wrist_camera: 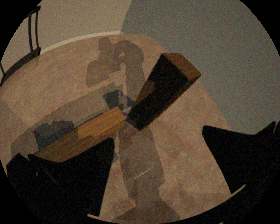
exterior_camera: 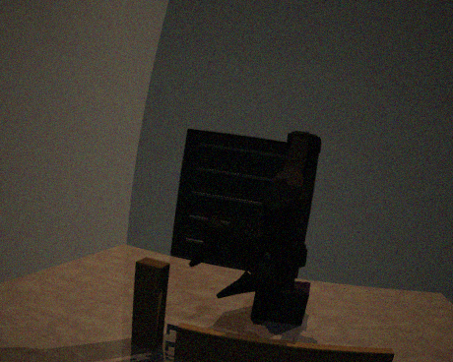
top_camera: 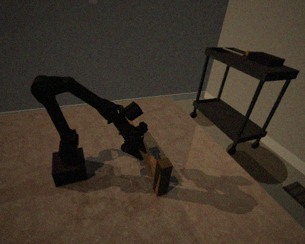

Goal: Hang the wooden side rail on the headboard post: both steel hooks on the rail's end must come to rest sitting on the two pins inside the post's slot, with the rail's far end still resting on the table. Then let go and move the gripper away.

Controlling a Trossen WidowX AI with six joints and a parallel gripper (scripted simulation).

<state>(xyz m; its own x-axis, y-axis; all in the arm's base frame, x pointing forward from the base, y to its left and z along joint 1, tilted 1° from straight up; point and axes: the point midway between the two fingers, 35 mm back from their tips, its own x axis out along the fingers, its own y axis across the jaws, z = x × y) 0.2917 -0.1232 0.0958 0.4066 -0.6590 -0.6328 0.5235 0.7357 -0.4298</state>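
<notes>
The wooden headboard post (top_camera: 163, 176) (exterior_camera: 150, 305) (wrist_camera: 161, 90) stands upright on the table. The wooden side rail (top_camera: 153, 163) (exterior_camera: 281, 351) (wrist_camera: 98, 125) lies low, its near end close beside the post's foot. In the exterior view the steel hooks (exterior_camera: 170, 339) show on the rail's end, just outside the post; the pins cannot be made out. My gripper (exterior_camera: 207, 279) (wrist_camera: 160, 137) is open and empty, pointing down near the rail. In the wrist view one finger overlaps the rail's side and the other is well off it. The rail's far end is hidden or out of view.
The robot's base (top_camera: 69, 170) (exterior_camera: 281, 307) stands on the table (top_camera: 99, 215) behind the gripper. A dark wheeled cart (top_camera: 222, 116) stands on the floor beyond the table's edge. A dark ribbed panel (exterior_camera: 222, 197) shows behind the arm in the exterior view.
</notes>
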